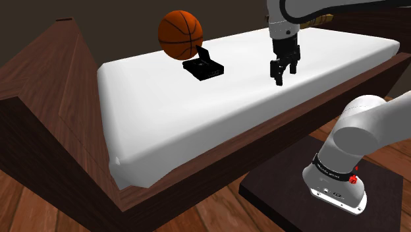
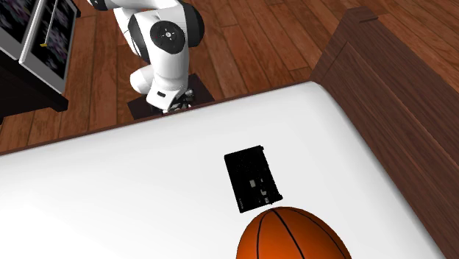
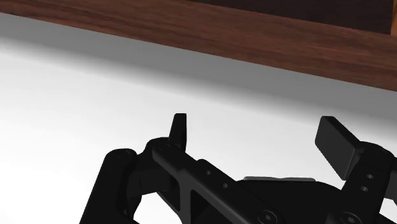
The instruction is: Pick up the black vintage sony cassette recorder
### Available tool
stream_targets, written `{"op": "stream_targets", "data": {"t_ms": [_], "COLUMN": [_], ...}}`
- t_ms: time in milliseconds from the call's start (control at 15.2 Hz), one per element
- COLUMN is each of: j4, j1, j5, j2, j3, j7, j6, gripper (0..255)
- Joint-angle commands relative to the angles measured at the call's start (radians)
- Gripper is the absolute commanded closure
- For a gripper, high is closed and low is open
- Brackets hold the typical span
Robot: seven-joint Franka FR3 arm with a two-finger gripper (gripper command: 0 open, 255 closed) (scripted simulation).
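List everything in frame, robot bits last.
Cassette recorder: 1, black, on the mattress beside the basketball.
Basketball: 1, orange, on the mattress.
Mattress: 1, white, in the bed frame.
Bed frame: 1, dark wood, around the mattress.
Floor: 1, wood planks, under bed and stand.
Cabinet: 1, dark with light-framed panels, second exterior view's upper left.
Stand: 1, dark, on the floor beside the bed.
Arm: 1, white, reaching over the mattress.
Pincer: 1, black, open, above bare mattress, apart from the recorder.
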Motion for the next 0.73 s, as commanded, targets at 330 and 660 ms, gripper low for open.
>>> {"op": "stream_targets", "data": {"t_ms": [330, 660], "j4": [0.155, 0.338], "j1": [-0.009, -0.019], "j5": [0.017, 0.013], "j2": [0.181, 0.359], "j3": [0.047, 0.089], "j7": [0.08, 0.16], "j6": [0.047, 0.064], "gripper": [0, 0]}}
